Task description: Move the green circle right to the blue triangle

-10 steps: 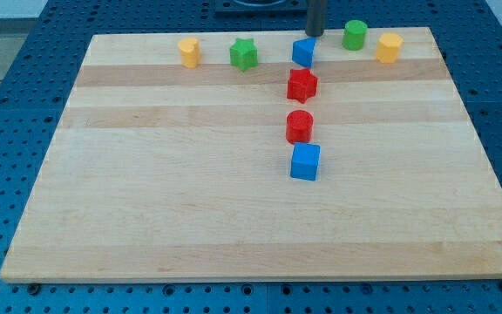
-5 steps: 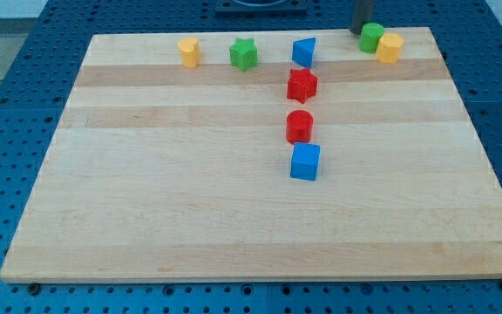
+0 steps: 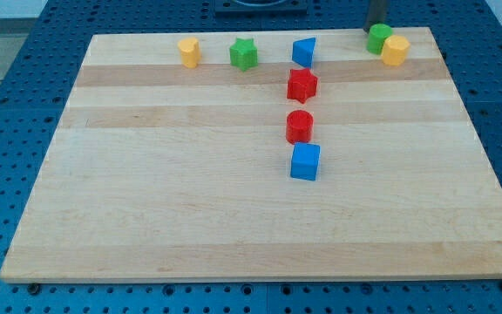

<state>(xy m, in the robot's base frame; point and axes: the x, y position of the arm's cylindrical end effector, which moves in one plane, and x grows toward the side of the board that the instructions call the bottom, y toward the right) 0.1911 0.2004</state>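
Observation:
The green circle (image 3: pixel 378 38) stands near the board's top edge at the view's right, touching a yellow block (image 3: pixel 395 51) on its right. The blue triangle (image 3: pixel 303 51) stands well to its left, near the top middle. My tip (image 3: pixel 376 26) is at the top edge, just above and behind the green circle, apparently touching it. Only the rod's lower end shows.
A wooden board (image 3: pixel 146 218) lies on a blue perforated table. A yellow block (image 3: pixel 189 51) and a green star (image 3: pixel 244 54) stand at the top left. A red star (image 3: pixel 301 85), a red cylinder (image 3: pixel 299 126) and a blue cube (image 3: pixel 305 161) form a column below the triangle.
My tip moved right from beside the blue triangle to behind the green circle. The green circle slid right against the yellow block, which shifted slightly right.

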